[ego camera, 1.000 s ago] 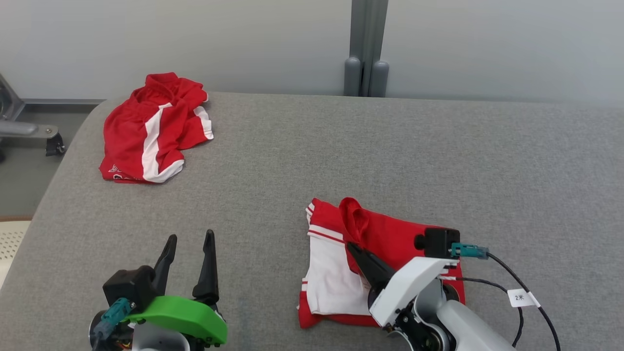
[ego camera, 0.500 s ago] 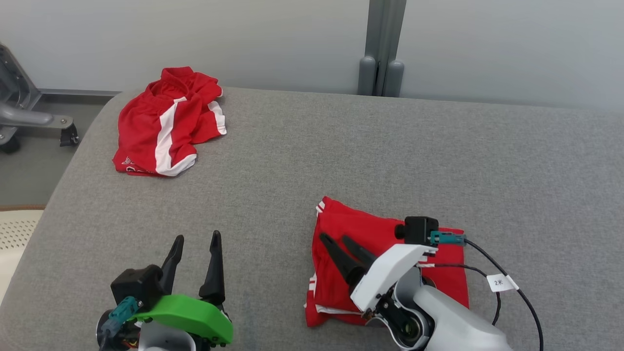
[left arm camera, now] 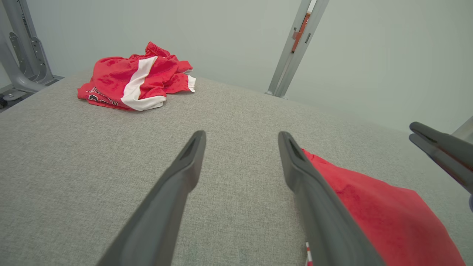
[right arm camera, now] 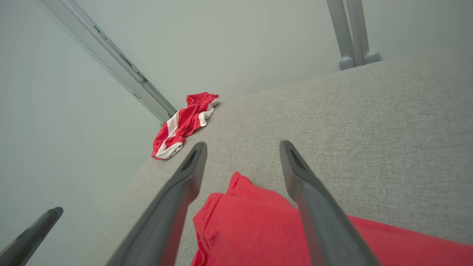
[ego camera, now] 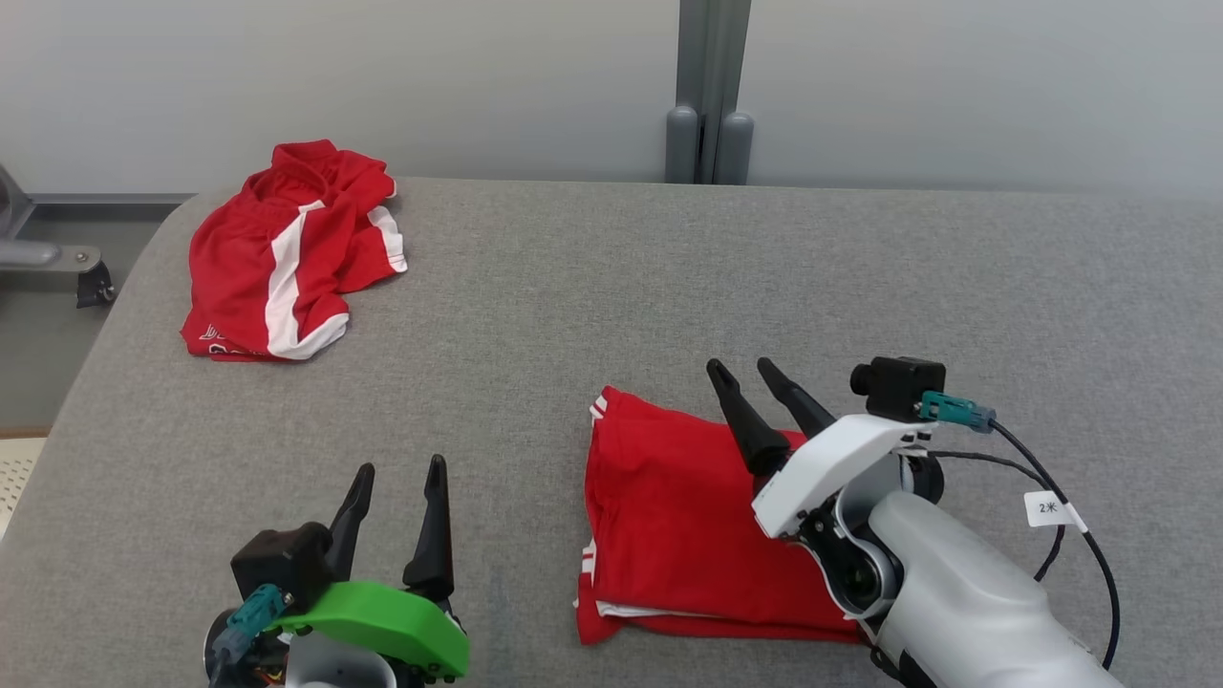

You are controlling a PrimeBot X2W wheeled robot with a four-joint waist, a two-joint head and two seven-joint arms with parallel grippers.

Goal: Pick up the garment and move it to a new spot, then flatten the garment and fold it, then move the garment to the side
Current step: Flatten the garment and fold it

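The garment [ego camera: 669, 516] is red, folded into a rough rectangle, and lies flat on the grey padded table [ego camera: 592, 287] in front of me, right of centre. My right gripper [ego camera: 740, 366] hovers over its far edge, open, with nothing between its fingers. In the right wrist view the right gripper [right arm camera: 242, 145] stands above the fold's corner of the garment [right arm camera: 251, 225]. My left gripper [ego camera: 400, 466] is open and empty at the lower left, apart from the cloth; in the left wrist view the left gripper [left arm camera: 242, 135] points past the garment [left arm camera: 377, 210].
A second red garment with white stripes [ego camera: 277, 263] lies crumpled at the table's far left corner. A grey post [ego camera: 707, 96] stands behind the far edge. A metal frame [ego camera: 38, 253] is on the floor at the left. A cable [ego camera: 1070, 516] hangs from my right wrist.
My right gripper opened and let go of the garment's flap, which now covers the white side. The gripper rose and moved toward the far edge. The head camera shifted.
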